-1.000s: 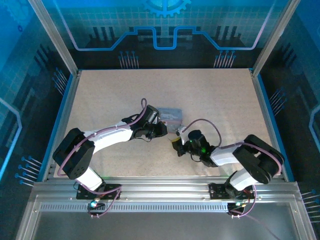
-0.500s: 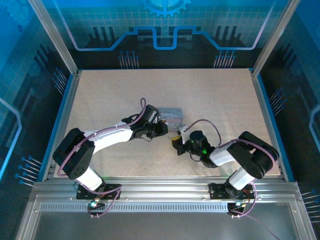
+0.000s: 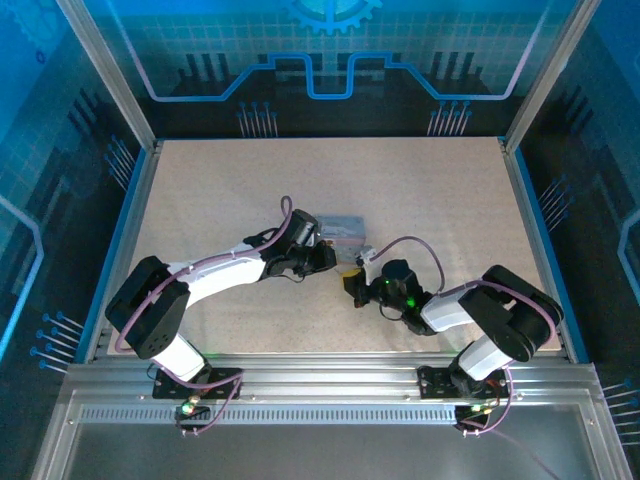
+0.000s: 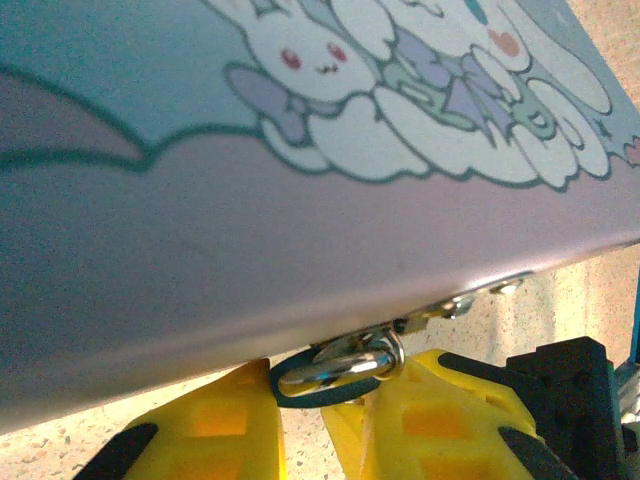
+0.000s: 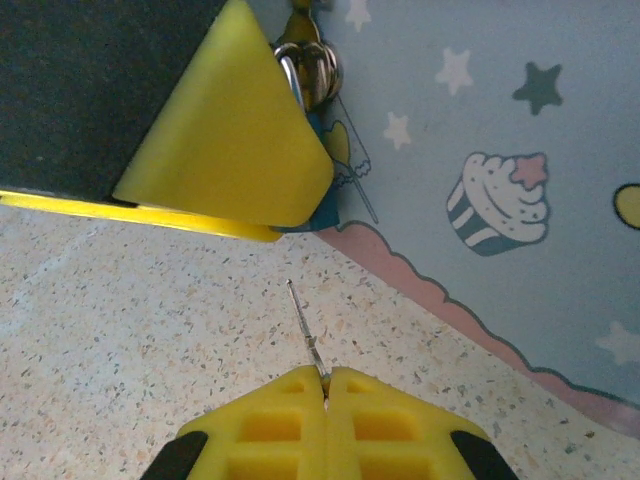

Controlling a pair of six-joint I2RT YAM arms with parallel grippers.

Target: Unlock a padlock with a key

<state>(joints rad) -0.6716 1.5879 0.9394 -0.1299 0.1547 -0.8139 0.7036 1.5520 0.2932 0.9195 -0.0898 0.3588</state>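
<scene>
Nearest the arm bases, the right hand (image 5: pixel 325 385) is seen pressed shut on one thin dark metal key (image 5: pixel 303 322), pinched by its end. The key's long axis is carried straight out from the fingertips. Its free tip is pointed away over the speckled beige surface (image 5: pixel 120 330) toward the left hand (image 4: pixel 300 405), short of touching it. Farther on, that hand is closed narrowly on one small dark padlock (image 4: pixel 335 365) with a silver shackle. The padlock is hung at the edge of one pale blue rectangular tin (image 4: pixel 300 200) printed with a white rabbit.
</scene>
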